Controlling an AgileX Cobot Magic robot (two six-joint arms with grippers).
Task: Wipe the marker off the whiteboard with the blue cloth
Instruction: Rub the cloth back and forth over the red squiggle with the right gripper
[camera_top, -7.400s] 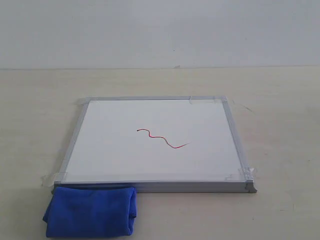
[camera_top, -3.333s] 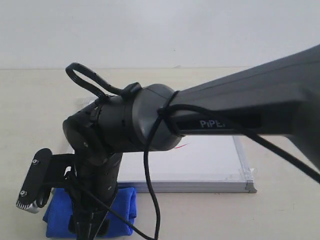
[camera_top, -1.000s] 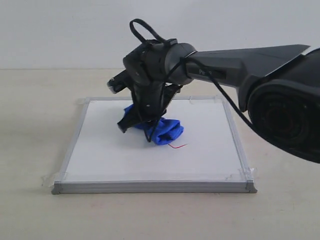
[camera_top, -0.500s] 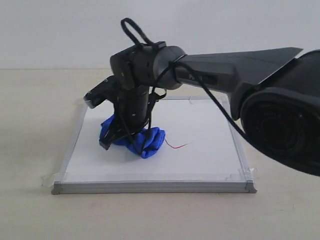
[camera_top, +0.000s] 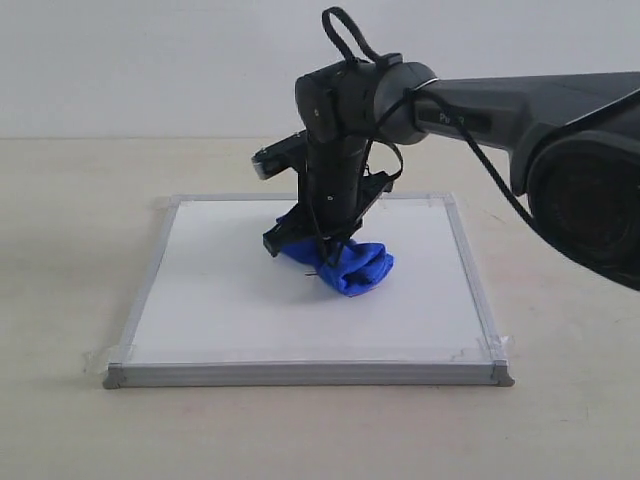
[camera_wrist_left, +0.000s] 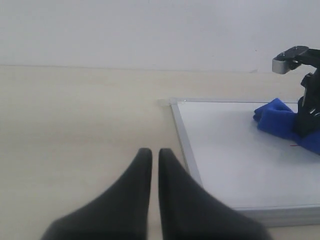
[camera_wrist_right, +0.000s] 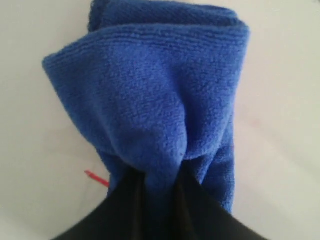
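Exterior view: we log one flat white whiteboard with a silver-grey frame (camera_top: 220, 290). Near its middle lies one bunched royal-blue microfibre cloth (camera_top: 355, 268), long axis slanting far-left to near-right, gripped from above by the right gripper (camera_top: 320, 248). Left wrist view: the left gripper (camera_wrist_left: 151, 154) hangs over the beige table (camera_wrist_left: 75, 125) off the board, pressed together and holding nothing. Right wrist view: black fingers (camera_wrist_right: 200, 210) clench the cloth's gathered fold, and one short end of thin red marker line (camera_wrist_right: 96, 177) shows just beside it.

Pale beige tabletop (camera_top: 60, 300), matte, lightly scuffed. Plain white wall (camera_top: 150, 60) rises directly behind the tabletop's far edge.
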